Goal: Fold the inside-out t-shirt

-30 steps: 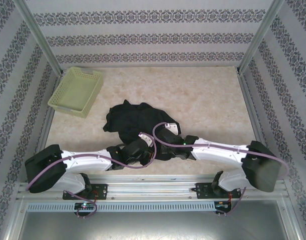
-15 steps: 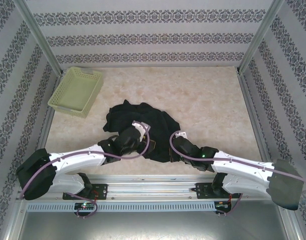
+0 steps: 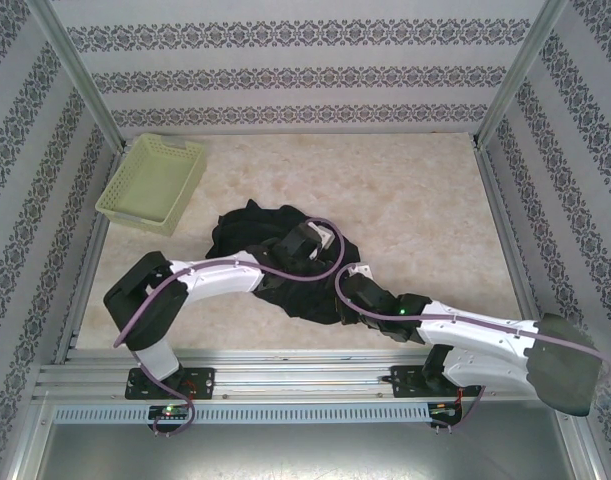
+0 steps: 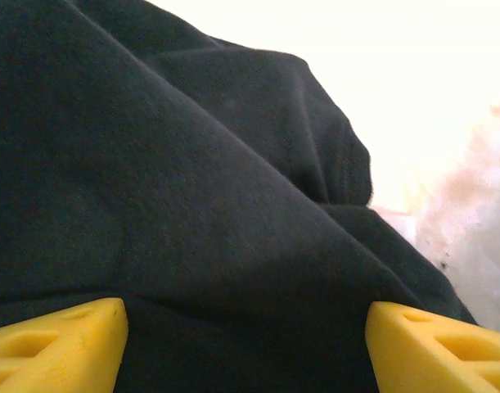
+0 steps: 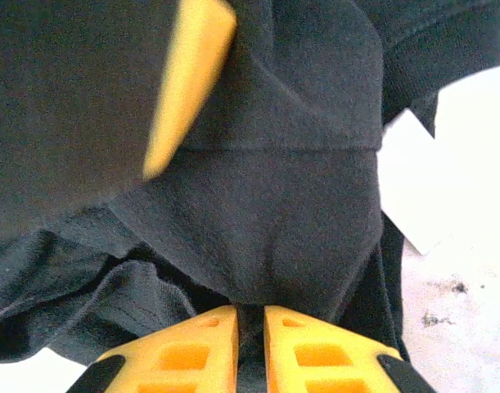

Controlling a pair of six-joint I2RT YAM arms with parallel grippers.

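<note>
Lying beneath the open left gripper [image 4: 245, 315], t-shirt [image 4: 192, 205] is pinched by right gripper [image 5: 250, 313]

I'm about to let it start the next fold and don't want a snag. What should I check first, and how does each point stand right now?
1. Left fingers open: ok, spread wide over the t-shirt.
2. Right fingers gripping fabric: cannot tell; they are nearly together, with cloth in the slit between them.
3. T-shirt lying flat: not ok, it is a bunched heap.
4. Basket clear of the cloth: ok, it stands apart at the far left.
5. White tag findable: ok, it shows at the shirt's edge.
</note>
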